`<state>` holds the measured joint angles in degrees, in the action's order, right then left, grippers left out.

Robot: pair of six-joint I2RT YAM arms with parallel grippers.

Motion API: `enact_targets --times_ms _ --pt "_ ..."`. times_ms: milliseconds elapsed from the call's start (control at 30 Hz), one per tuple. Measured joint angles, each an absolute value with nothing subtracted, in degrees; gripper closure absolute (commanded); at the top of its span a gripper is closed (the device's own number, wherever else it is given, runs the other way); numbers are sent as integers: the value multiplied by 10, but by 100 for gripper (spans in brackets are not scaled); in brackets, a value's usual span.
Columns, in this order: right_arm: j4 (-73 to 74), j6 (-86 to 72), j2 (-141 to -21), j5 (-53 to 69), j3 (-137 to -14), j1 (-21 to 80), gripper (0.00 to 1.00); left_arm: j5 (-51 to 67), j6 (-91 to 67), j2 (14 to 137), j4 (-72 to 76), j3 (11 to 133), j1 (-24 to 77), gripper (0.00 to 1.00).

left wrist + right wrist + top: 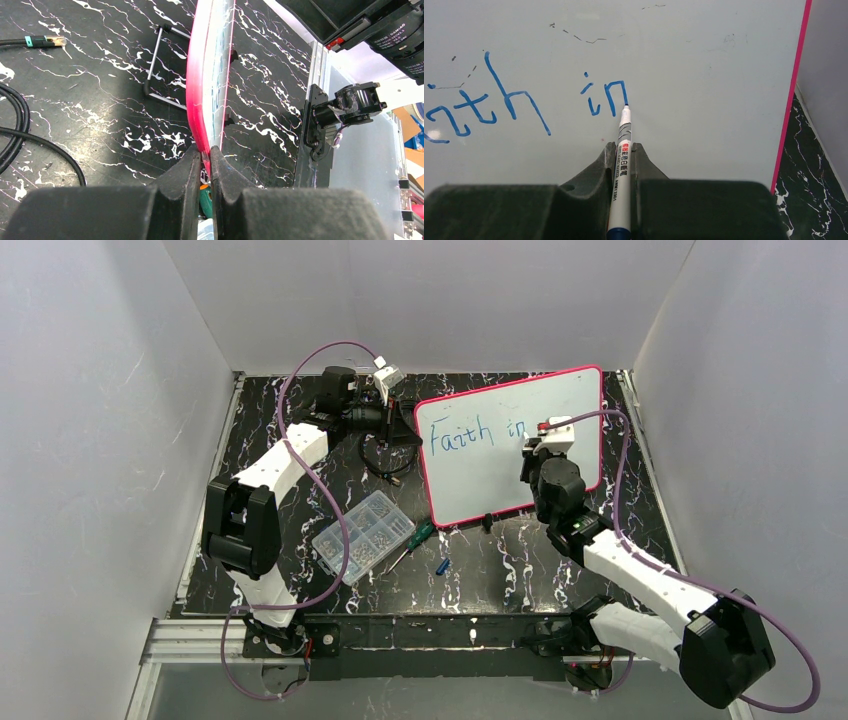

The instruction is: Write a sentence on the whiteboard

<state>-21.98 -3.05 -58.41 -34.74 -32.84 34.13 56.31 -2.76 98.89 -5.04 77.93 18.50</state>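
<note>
The whiteboard [500, 475] with a pink-red frame stands propped up at the back right of the table. The sentence [475, 430] reads "Faith in" in blue. My left gripper [408, 426] is shut on the board's left edge; in the left wrist view [206, 156] its jaws pinch the pink frame [196, 90]. My right gripper [537, 448] is shut on a white marker with a blue end [622, 165]. Its tip touches the board at the foot of the "n" in "in" [606, 97]. The board fills the right wrist view [704, 75].
A clear plastic box of small parts [363, 536] lies left of centre. A green-handled screwdriver [412, 539] and a small blue cap [441, 566] lie in front of the board. A black cable [385, 462] loops by the left gripper. White walls enclose the table.
</note>
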Motion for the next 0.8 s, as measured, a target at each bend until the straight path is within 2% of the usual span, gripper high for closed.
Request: enact_targets --times_ms 400,800 --pt "-194 -24 -545 -351 -329 335 99 564 -28 989 -50 780 185 100" --pt "-207 -17 -549 -283 -332 259 99 564 -27 989 -51 779 185 100"
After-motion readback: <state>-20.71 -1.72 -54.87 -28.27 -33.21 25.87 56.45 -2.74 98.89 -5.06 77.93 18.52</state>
